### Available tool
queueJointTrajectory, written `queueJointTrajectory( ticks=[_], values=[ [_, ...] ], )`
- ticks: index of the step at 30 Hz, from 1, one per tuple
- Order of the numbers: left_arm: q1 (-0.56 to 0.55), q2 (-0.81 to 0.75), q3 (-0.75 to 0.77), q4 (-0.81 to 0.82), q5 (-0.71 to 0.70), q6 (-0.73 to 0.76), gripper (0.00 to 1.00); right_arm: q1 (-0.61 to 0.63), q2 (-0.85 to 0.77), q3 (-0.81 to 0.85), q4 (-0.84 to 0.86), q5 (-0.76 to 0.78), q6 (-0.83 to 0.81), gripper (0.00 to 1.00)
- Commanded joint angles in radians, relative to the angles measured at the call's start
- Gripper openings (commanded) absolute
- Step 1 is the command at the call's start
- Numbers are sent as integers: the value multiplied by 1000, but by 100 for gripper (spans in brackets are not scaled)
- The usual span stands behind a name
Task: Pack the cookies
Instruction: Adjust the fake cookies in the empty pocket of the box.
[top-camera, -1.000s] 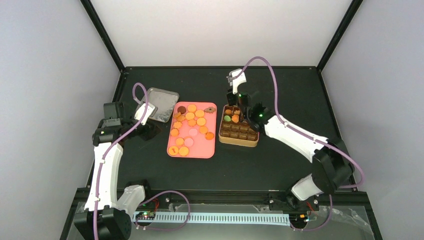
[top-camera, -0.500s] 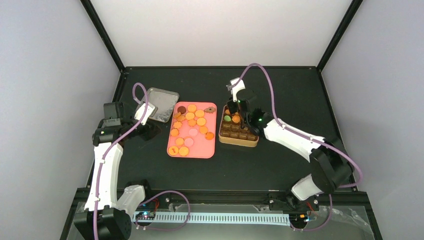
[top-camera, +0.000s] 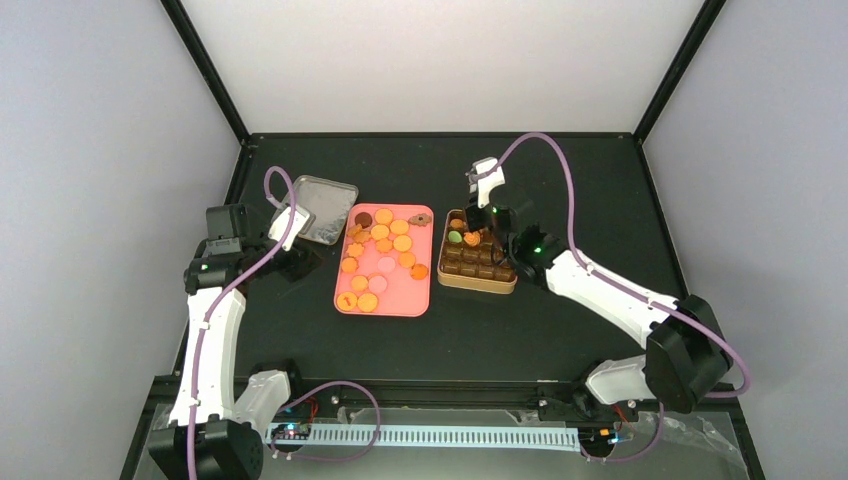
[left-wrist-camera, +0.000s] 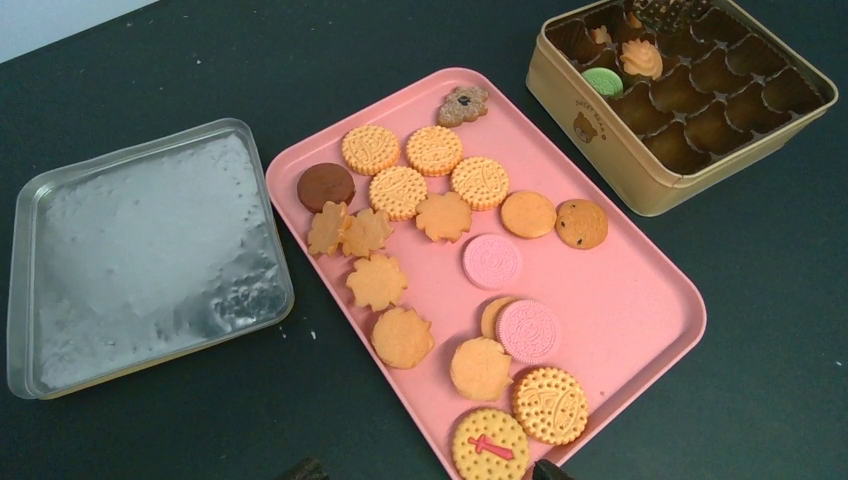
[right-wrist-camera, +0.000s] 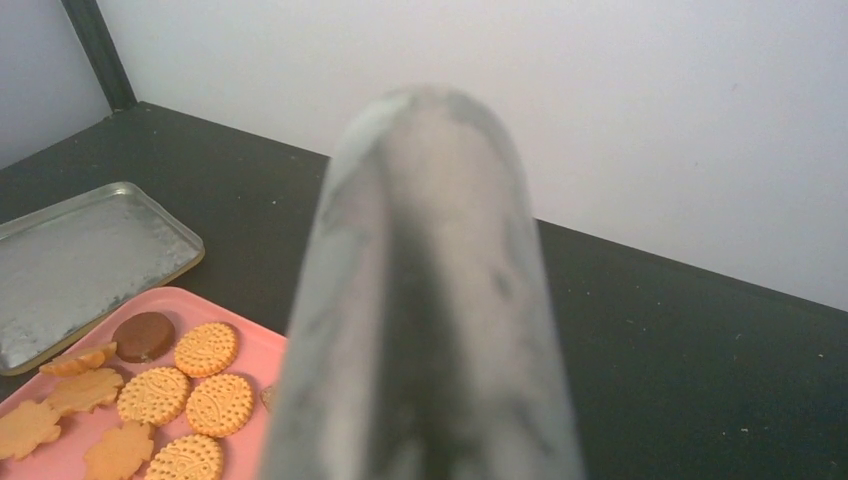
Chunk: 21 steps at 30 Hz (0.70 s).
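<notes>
Many cookies (top-camera: 380, 245) lie on a pink tray (top-camera: 400, 305), mostly orange with a few pink and brown ones (left-wrist-camera: 440, 215). Right of it stands the gold tin (top-camera: 478, 282) with brown cups; a green cookie (left-wrist-camera: 601, 81) and an orange one (left-wrist-camera: 641, 58) sit in its far cups. My right gripper (top-camera: 478, 218) hangs over the tin's far end. A blurred grey shape (right-wrist-camera: 430, 300) fills the right wrist view and hides how the jaws stand. My left gripper (left-wrist-camera: 425, 470) is open to the left of the tray, only its fingertips (left-wrist-camera: 305, 468) showing, nothing held.
The tin's silver lid (top-camera: 322, 208) lies upside down left of the tray, close to my left wrist. It also shows in the left wrist view as the lid (left-wrist-camera: 140, 255) and at the left edge of the right wrist view, lid (right-wrist-camera: 80, 255). Black posts stand at the back corners.
My right arm has swung right and nearer, carrying its gripper from the tin's far edge to over its far cups. The left arm has not moved.
</notes>
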Motion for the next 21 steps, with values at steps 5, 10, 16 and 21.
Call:
queueJointTrajectory(
  ticks=[5, 10, 16, 21],
  values=[
    [7, -12, 15, 6, 21, -1, 55, -5, 93, 91, 61, 78, -40, 25],
    [7, -12, 10, 8, 20, 0, 55, -5, 157, 138, 17, 48, -34, 23],
    [8, -9, 8, 14, 19, 1, 55, -4, 99, 43, 19, -8, 5, 21],
    [7, -7, 8, 15, 22, 0, 55, -4, 34, -33, 17, -21, 41, 19]
  ],
)
